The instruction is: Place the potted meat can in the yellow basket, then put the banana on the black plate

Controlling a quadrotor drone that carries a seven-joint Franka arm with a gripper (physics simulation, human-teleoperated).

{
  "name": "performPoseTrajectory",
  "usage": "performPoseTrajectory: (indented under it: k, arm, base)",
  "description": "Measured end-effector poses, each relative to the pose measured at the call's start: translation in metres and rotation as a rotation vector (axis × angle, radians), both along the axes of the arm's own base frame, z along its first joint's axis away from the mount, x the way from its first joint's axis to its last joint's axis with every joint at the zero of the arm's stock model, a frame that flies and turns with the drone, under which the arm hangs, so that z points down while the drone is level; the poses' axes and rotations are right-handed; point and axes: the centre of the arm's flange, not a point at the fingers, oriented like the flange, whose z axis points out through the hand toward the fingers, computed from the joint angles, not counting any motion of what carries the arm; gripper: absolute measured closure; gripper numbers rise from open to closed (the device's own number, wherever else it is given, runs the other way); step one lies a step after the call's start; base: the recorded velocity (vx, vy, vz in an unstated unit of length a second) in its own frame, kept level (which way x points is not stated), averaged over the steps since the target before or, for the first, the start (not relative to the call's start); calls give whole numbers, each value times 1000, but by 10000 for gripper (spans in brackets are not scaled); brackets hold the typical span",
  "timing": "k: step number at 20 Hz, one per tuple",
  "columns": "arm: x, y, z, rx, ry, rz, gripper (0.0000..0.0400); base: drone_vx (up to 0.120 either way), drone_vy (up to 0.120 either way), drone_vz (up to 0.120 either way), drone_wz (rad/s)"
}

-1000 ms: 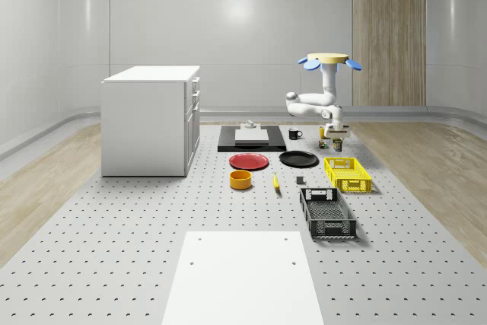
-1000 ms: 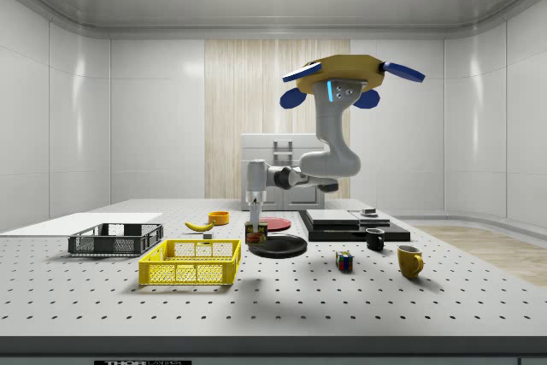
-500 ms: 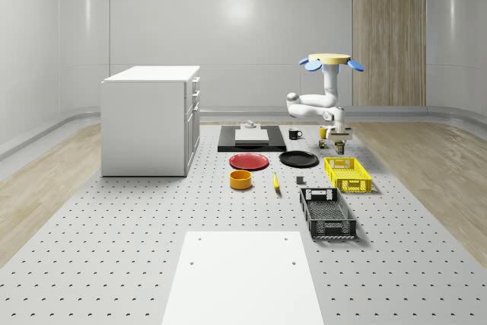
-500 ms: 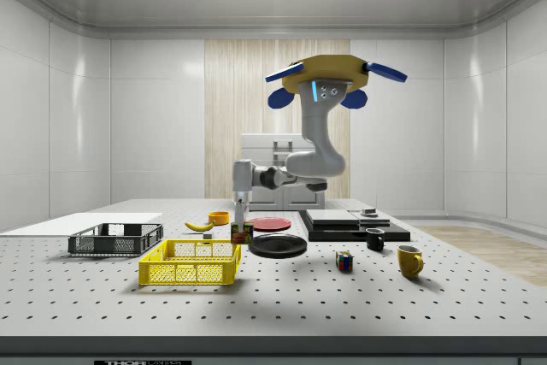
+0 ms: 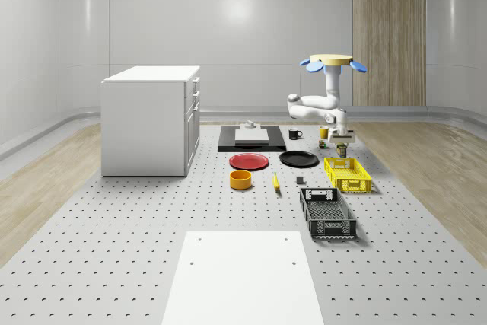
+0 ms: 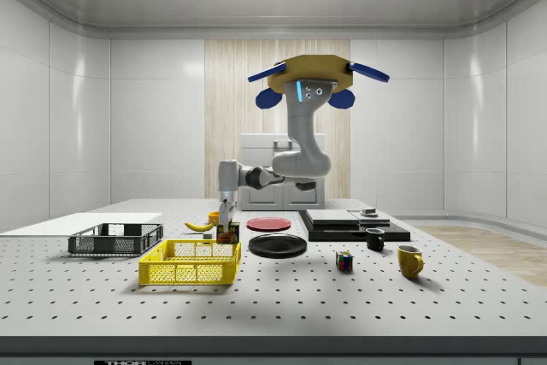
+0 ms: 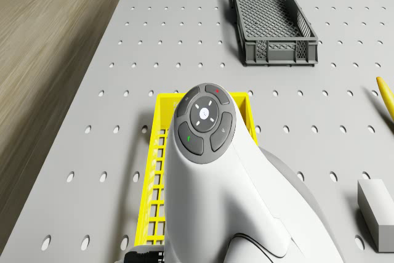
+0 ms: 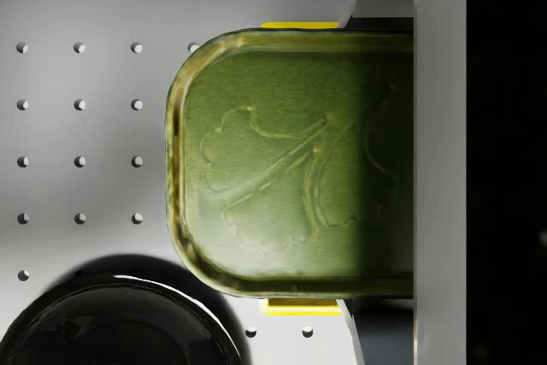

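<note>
The meat can [image 6: 227, 234] hangs pinched in the gripper [image 6: 226, 230], above the right end of the yellow basket [image 6: 190, 262] in the side view. Farther right, the black plate [image 6: 278, 245] lies on the table [image 6: 282, 297]. The drone [image 6: 309, 77] hovers high behind the gripper.

The drone [image 6: 309, 83] hovers high and behind the gripper [image 6: 226, 230], its arm [image 6: 301, 147] reaching down and forward, wrist pointing straight down, fingers clamped on the potted meat can [image 8: 295, 164].
</note>
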Motion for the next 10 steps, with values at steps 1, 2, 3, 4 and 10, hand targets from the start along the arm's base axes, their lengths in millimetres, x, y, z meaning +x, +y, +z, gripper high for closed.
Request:
performPoseTrajectory:
  k: [1,2,3,4,10]
  arm:
    - [0,0,0,0,0,0,113]
    - [0,0,0,0,0,0,113]
    - [0,0,0,0,0,0,113]
    - [0,0,0,0,0,0,113]
    - [0,0,0,0,0,0,113]
  base:
    - [120,0,0,0]
    - [120,0,0,0]
    - [120,0,0,0]
    - [120,0,-40,0]
    - [120,0,-93,0]
